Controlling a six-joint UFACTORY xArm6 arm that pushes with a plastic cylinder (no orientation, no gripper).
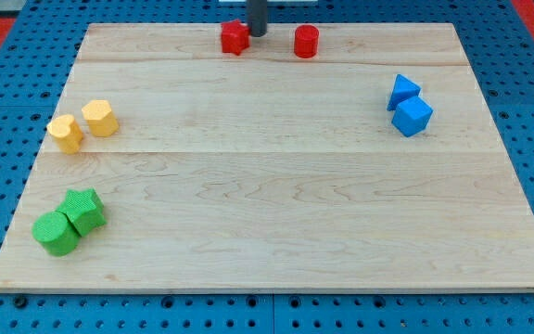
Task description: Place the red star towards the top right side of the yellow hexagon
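Camera view showed the task barely begun: my tip point(257, 34), a plain rod with no end effector to open or close, stood just right of the red star point(235, 38) at the bench's point(276, 186) top edge, well apart from the yellow hexagon point(100, 118) at the view's left.

Red star point(235, 38) lies flat at the board's top edge, left of centre. Yellow hexagon point(100, 118) sits far off, near the view's left edge.
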